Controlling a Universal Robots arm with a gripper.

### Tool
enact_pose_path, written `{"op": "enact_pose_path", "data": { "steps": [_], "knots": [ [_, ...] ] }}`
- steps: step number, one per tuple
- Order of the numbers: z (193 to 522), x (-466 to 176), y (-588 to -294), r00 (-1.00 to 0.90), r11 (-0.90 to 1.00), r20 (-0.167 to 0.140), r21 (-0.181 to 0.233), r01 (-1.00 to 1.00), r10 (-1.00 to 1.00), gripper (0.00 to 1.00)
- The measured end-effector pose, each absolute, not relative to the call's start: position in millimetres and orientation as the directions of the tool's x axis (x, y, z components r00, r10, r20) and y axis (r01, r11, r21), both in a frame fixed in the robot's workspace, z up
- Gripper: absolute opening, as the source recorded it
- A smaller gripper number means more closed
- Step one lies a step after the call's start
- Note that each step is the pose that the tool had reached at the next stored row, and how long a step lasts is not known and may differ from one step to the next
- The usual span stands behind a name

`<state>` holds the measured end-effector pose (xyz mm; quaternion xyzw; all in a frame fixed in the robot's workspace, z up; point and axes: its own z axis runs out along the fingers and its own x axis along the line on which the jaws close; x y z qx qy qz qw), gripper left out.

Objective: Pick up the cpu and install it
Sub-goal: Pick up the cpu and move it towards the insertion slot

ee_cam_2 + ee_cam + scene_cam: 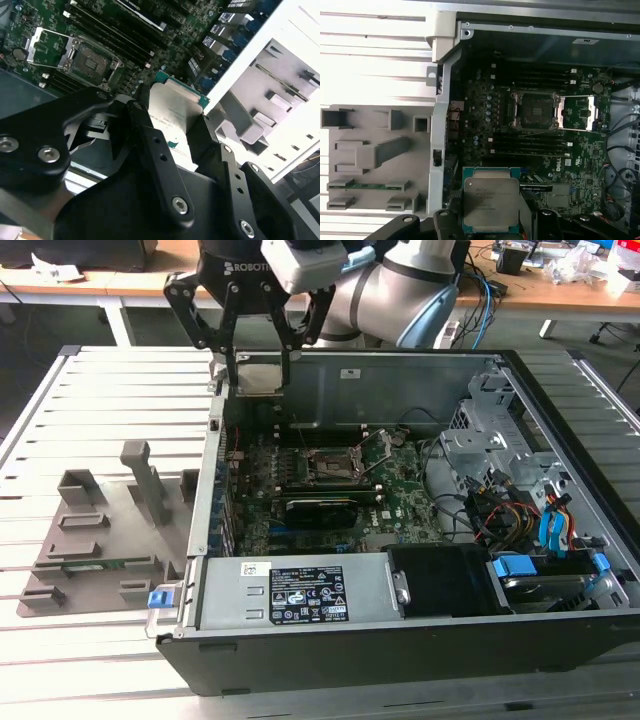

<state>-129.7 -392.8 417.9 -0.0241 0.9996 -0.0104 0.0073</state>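
My gripper (260, 378) hangs above the open computer case's far corner on the exterior view's left, shut on the cpu (258, 372), a flat silvery square chip. The wrist views give a closer look: the cpu (491, 202) has a metal top and green edge and sits clamped between two black fingers (445, 222). In the second wrist view the cpu (172, 112) is held the same way by my gripper (172, 120). The motherboard's socket (335, 468) lies open with its metal frame lifted, also seen as the socket (536, 110) and the socket (92, 62). The chip is well above the socket and off to one side of it.
A grey plastic holder fixture (100, 530) with upright blocks lies on the slatted table at the exterior view's left, outside the case wall (205, 500). Inside the case are memory slots, a drive cage (480, 440) with cables at the right, and a power supply (300, 595) at the front.
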Motion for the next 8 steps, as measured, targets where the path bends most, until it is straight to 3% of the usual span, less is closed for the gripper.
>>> {"op": "enact_pose_path", "data": {
  "steps": [8],
  "knots": [
    [411,-106,-382,-0.999,0.999,-0.011,-0.020,-0.043,-0.043,0.54]
  ]
}}
